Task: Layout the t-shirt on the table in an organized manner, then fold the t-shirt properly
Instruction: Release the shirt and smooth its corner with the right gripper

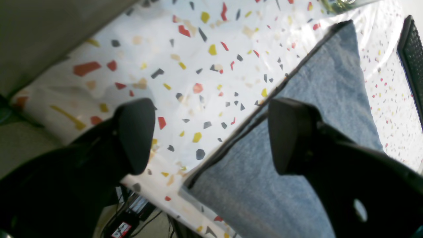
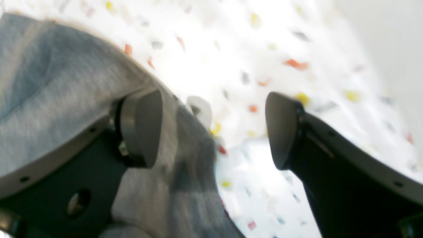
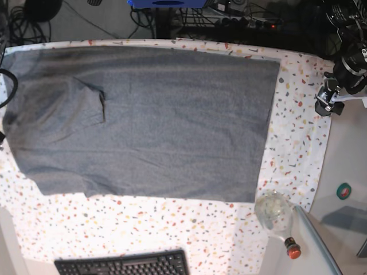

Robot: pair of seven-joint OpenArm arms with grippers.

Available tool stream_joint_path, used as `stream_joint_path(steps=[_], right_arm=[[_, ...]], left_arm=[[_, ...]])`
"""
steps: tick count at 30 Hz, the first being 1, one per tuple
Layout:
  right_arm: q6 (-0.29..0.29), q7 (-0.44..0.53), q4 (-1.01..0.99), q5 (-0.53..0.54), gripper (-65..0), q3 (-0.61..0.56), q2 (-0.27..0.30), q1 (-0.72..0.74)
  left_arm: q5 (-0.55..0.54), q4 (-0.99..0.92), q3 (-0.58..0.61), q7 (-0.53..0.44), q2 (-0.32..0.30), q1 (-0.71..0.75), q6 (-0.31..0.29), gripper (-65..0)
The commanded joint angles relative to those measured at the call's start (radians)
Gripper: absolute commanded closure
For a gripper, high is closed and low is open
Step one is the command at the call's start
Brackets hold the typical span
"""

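The grey t-shirt (image 3: 143,114) lies spread flat on the speckled table (image 3: 298,143), a sleeve folded in at the left. In the left wrist view my left gripper (image 1: 211,138) is open above the t-shirt (image 1: 314,86), whose dark edge runs between the fingers (image 1: 290,135); nothing is held. In the base view this gripper (image 3: 328,100) hangs beyond the shirt's right edge. My right gripper (image 2: 214,132) is open too. A fold of the t-shirt (image 2: 49,82) lies loose against its left finger (image 2: 145,129), and the table (image 2: 264,49) shows between the jaws.
A black keyboard (image 3: 123,264) lies at the near edge and shows again as the keyboard (image 1: 411,59) in the left wrist view. A clear bottle (image 3: 278,217) with a red cap lies at the near right corner. Cables and gear crowd the far side.
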Motion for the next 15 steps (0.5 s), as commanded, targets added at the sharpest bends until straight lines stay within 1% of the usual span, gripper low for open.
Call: stream_joint_path(steps=[1,4,6,9,12,13,15], right_arm=[[-0.004,0.046,-0.037,0.007,-46.2,-0.020,0.035,0.035],[-0.004,0.113,-0.129,0.007,-46.2,-0.077,0.030,0.064],[-0.002,0.141,-0.147,0.007,-46.2,-0.101,0.023,0.066],[-0.002,0.153,-0.147,0.007,-45.8,-0.117,-0.008,0.061],[-0.002,0.152,-0.147,0.007,-44.7,-0.114,-0.016,0.050],[-0.002,0.153,-0.147,0.007,-41.9,-0.114,-0.017,0.049],[-0.002,0.158,-0.143,0.008,-29.1,-0.114,-0.027,0.043]], left_arm=[[-0.005,0.017,-0.025,-0.017,-0.015,0.011,-0.004,-50.8],[-0.005,0.015,-0.057,-0.017,-0.015,0.013,-0.004,-50.8],[-0.005,0.015,-0.082,-0.017,-0.015,0.017,-0.004,-50.8],[-0.005,0.015,-0.099,-0.017,-0.015,0.023,-0.004,-50.8],[-0.005,0.015,-0.099,-0.017,-0.015,0.025,-0.004,-50.8],[-0.005,0.015,-0.099,-0.017,-0.015,0.025,-0.004,-50.8],[-0.005,0.015,-0.091,-0.017,-0.015,0.025,-0.004,-50.8]])
